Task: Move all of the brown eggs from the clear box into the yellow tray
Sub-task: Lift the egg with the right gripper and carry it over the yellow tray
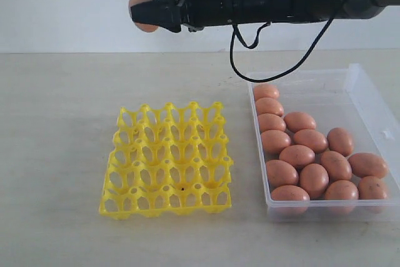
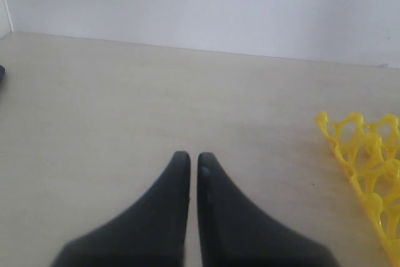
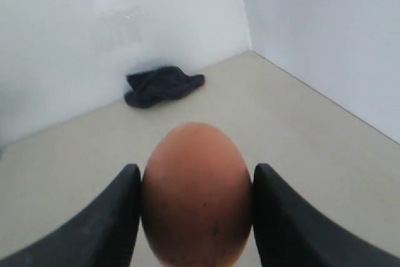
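Your right gripper (image 1: 147, 12) is clamped on one brown egg (image 3: 197, 198), held high over the table (image 1: 56, 154), well above the yellow tray (image 1: 166, 162). About fifteen brown eggs (image 1: 297, 156) lie in the clear box (image 1: 369, 101) just beside that tray. Your left gripper (image 2: 189, 157) has its fingers nearly together.

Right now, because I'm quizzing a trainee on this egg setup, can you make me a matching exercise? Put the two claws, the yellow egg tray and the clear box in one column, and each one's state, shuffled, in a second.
Column one:
1. right claw
2. left claw
3. square yellow plastic egg tray
4. shallow clear plastic box

Column two:
a. holds many brown oval eggs
b. shut, nothing between
c. all cups empty
d. shut on one brown oval egg

Pairs: 1-d, 2-b, 3-c, 4-a.
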Available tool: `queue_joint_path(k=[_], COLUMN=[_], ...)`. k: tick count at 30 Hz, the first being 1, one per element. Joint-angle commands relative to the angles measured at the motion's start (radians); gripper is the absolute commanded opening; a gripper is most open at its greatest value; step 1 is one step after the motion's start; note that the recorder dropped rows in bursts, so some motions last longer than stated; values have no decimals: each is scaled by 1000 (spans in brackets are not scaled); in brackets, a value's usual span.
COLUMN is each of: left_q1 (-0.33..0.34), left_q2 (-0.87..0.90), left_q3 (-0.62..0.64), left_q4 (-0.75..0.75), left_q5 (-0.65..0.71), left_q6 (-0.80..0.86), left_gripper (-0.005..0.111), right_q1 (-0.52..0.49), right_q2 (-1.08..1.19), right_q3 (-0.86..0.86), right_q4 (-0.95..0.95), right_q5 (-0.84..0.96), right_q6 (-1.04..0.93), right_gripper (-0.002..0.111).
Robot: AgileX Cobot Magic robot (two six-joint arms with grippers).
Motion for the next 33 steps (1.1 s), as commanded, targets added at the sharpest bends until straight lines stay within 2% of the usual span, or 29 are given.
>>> queue_joint_path(k=[1, 4, 8, 11, 13, 14, 16, 20, 26, 33], left_q1=[3, 3, 3, 3, 3, 3, 3, 3, 3, 3], left_q2=[-3, -3, -3, -3, -3, -3, -3, -3, -3, -3], left_q3=[4, 4, 4, 4, 4, 4, 4, 4, 4, 4], left_q4=[-1, -1, -1, -1, -1, -1, -1, -1, -1, -1], left_q5=[-11, -11, -6, -6, -6, -6, -6, -6, -6, -15], left_q6=[4, 4, 4, 4, 4, 4, 4, 4, 4, 4], left_gripper=[4, 4, 4, 4, 4, 4, 4, 4, 4, 4], right_q1=[2, 2, 4, 4, 4, 4, 4, 4, 4, 4], right_q2=[-7, -7, -7, -7, -7, -7, -7, -7, -13, -13], right_q3=[-1, -1, -1, -1, -1, -1, -1, -1, -7, -65], right_q4=[44, 43, -247, -456, -484, -477, -400, -311, -311, -319], right_q5=[193, 232, 232, -25, -230, -286, -526, -788, -806, -800], right_q6=[-19, -30, -8, 69, 94, 100, 128, 92, -199, -403], right_gripper=[4, 4, 4, 4, 4, 4, 4, 4, 4, 4])
